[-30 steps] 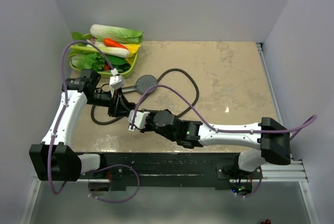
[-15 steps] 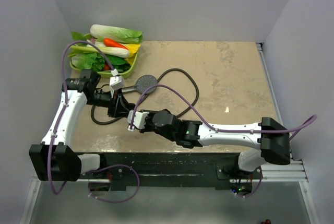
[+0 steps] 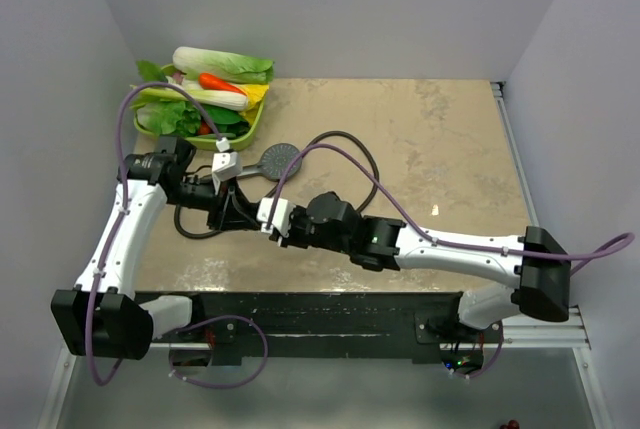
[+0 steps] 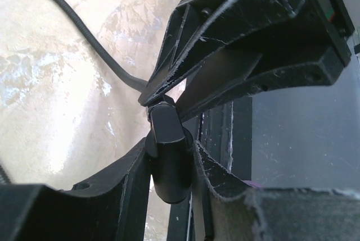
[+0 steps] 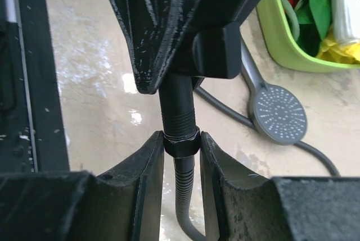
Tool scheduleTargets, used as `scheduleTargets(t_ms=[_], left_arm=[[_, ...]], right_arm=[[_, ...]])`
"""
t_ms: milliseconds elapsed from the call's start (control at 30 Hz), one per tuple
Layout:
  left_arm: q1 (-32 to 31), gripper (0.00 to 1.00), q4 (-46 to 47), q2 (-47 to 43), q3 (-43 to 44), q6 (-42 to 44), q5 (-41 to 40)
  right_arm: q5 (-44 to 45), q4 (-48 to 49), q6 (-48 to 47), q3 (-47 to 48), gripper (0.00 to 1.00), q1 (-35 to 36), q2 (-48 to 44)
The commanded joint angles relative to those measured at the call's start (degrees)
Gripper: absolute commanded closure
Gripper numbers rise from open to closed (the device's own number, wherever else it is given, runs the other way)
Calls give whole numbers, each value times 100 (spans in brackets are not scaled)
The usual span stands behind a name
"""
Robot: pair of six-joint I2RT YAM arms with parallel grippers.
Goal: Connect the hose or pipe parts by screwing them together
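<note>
My left gripper is clamped on a separate black cylindrical connector; the shower head lies loose on the table, beyond my fingers. I judge that grip is there to stop the connector from spinning while the other side turns. My right gripper is closed on the hose nut, fingers on both sides of it, with the hose hanging out below and looping away over the far middle of the table. Both grippers meet nose to nose at the near left of the table, so nut and connector sit on one line. That alignment is what the thread needs. In the right wrist view the connector's threaded stub enters the top of the nut, with several threads bare above it. So I judge the joint started but not seated: more turns needed. Risk as I see it: cross-threading if either wrist tilts, or the hose twisting up as the nut turns. The green tray of vegetables sits at the far left, just beyond the shower face, not involved.
</note>
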Motion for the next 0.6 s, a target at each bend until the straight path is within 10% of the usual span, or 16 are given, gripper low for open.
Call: scheduleTargets(t_ms=[0,567], left_arm=[[-104,100,193,-90,75,198,222],[-675,100,193,-283,172,154,161]], right_arm=[[-1194,1410,799,264,100,-281,-448],[-6001,1921,2971,781,100,-2022,210]])
